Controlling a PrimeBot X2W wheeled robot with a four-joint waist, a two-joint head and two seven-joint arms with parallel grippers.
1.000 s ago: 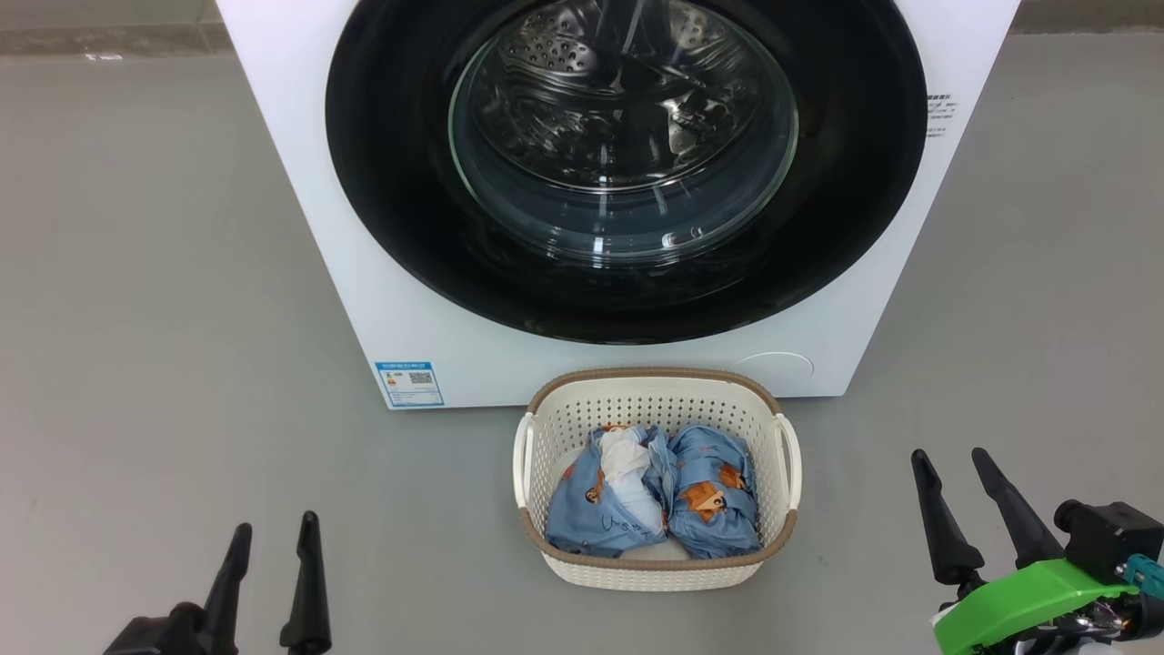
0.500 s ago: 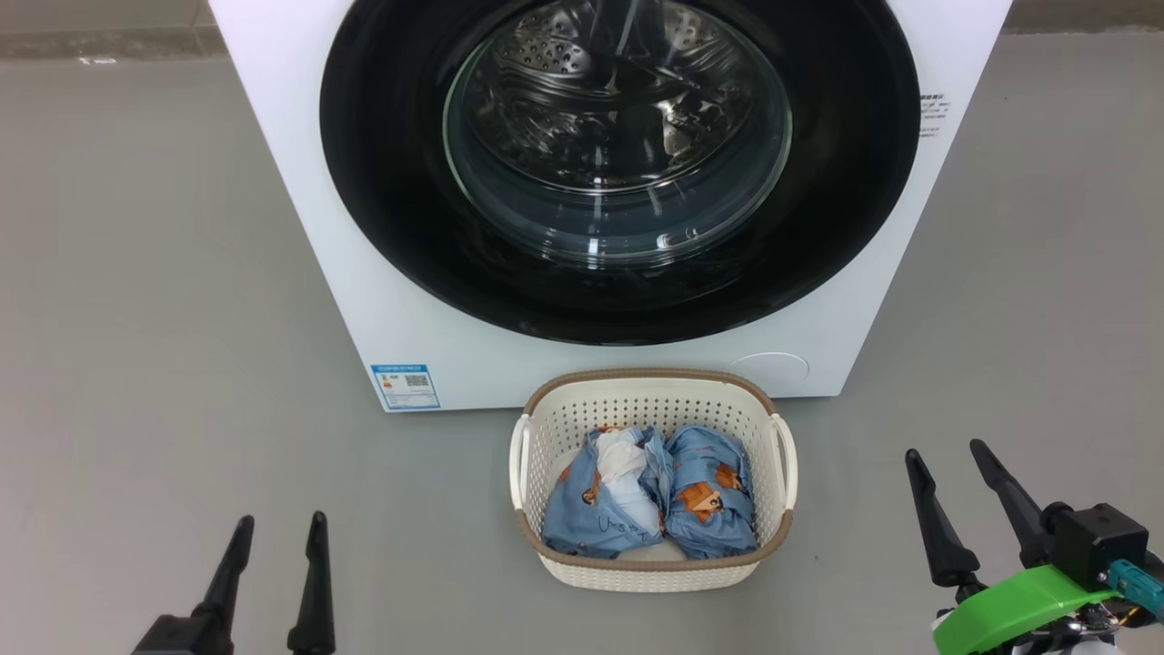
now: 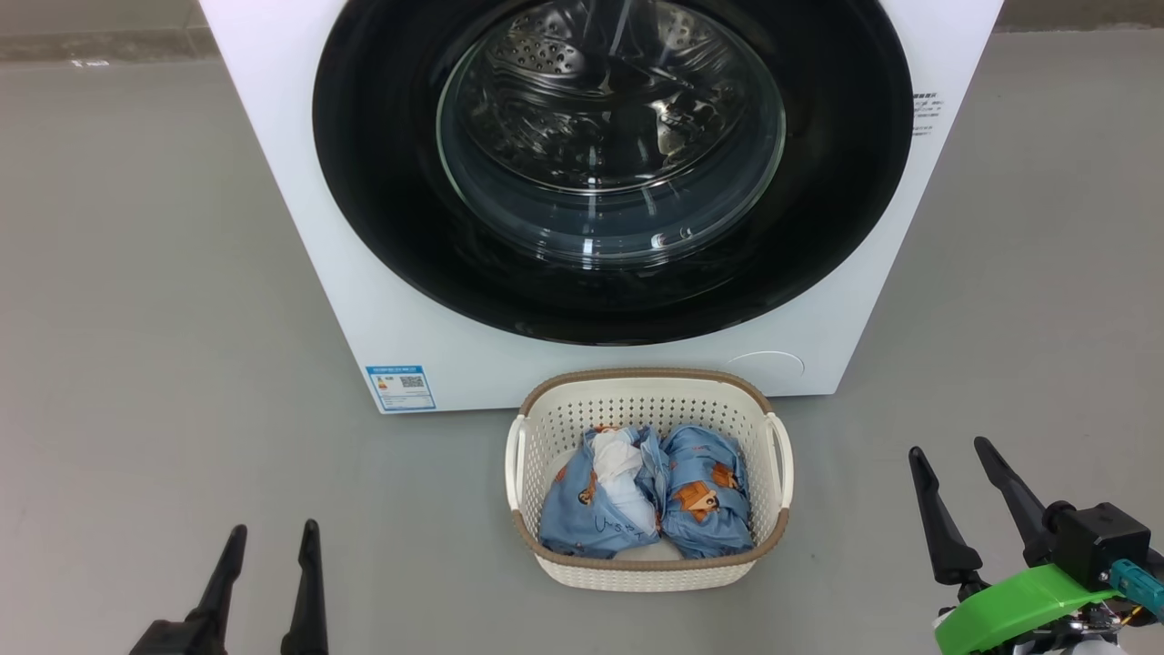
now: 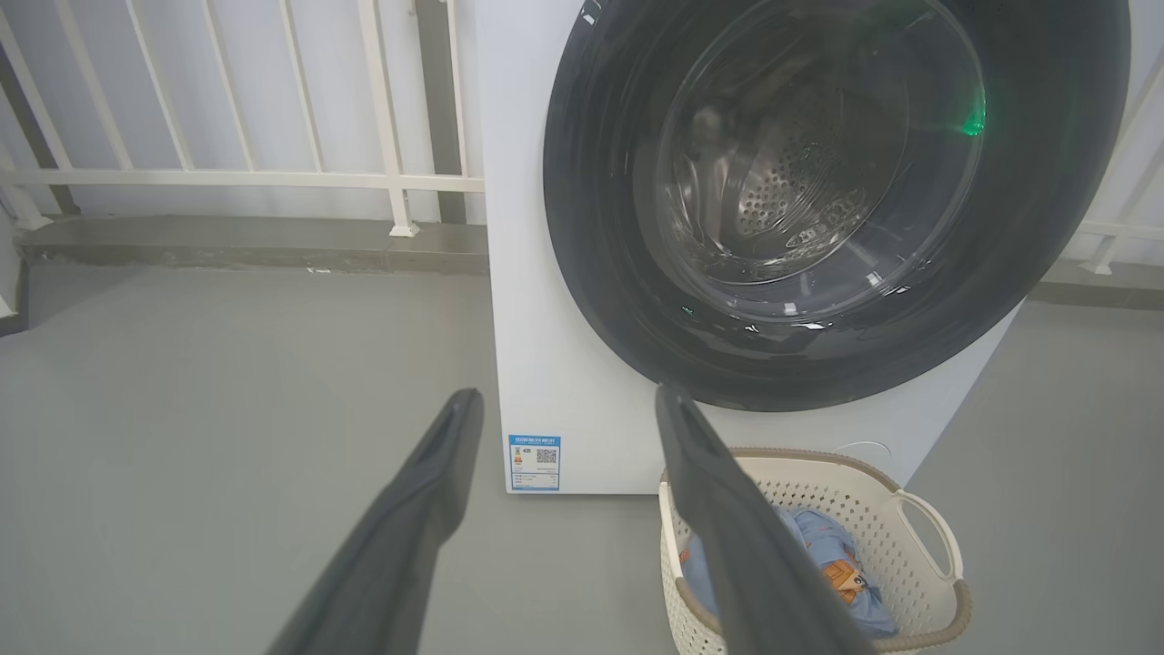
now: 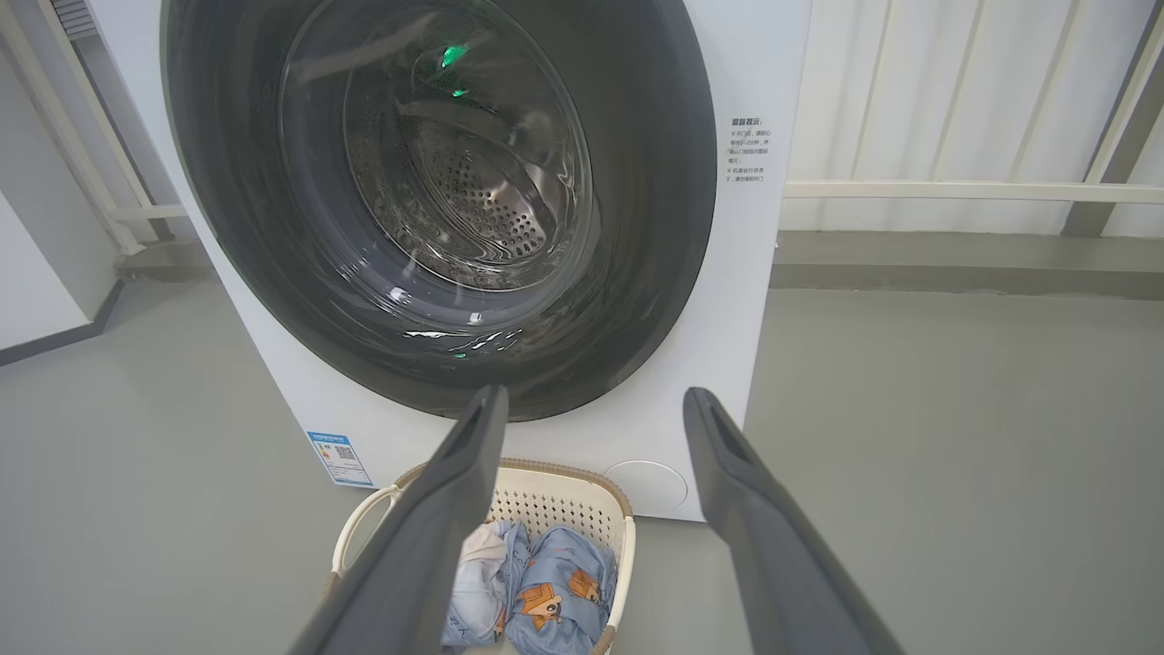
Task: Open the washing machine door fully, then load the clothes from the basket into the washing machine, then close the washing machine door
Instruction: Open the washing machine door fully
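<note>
Over the floor [image 3: 136, 318], left end effector [image 3: 275, 529] and right end effector [image 3: 948, 449] (both empty) gape wide.

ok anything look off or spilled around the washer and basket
Nothing stands out. The basket stands upright in front of the washing machine, both bundles of clothes lie inside it, and the washing machine door looks shut.

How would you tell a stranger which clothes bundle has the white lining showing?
Find the white washing machine; right in front of it sits a cream perforated basket with a brown rim. Inside lie two blue cartoon-print bundles: it is the left bundle, white lining showing on top, unlike the right bundle.
</note>
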